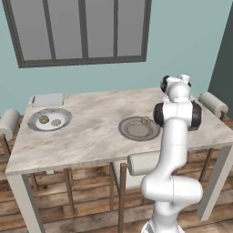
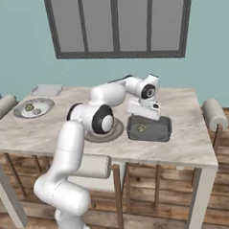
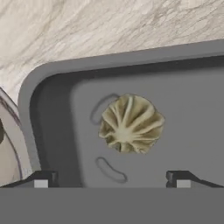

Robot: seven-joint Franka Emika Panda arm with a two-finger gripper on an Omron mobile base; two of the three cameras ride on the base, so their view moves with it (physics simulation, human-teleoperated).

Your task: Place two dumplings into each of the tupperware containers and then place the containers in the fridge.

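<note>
Pincer (image 3: pixel 112 178) hangs spread wide over a dumpling (image 3: pixel 131 124) lying in the tupperware container (image 3: pixel 52 113).

A marble-topped table (image 1: pixel 91 136) carries everything. Near its far left corner lies a flat pale tupperware container (image 1: pixel 48 99), and just in front of that a round grey plate (image 1: pixel 49 119) with two dumplings (image 1: pixel 43 119) on it. Toward the middle right sits a second round plate (image 1: pixel 139 128), darker, with one dumpling (image 1: pixel 145 120) at its far edge. Just beside that plate rests a dark grey container (image 2: pixel 149 127) with one pleated dumpling (image 3: pixel 131 124) lying inside.
</note>
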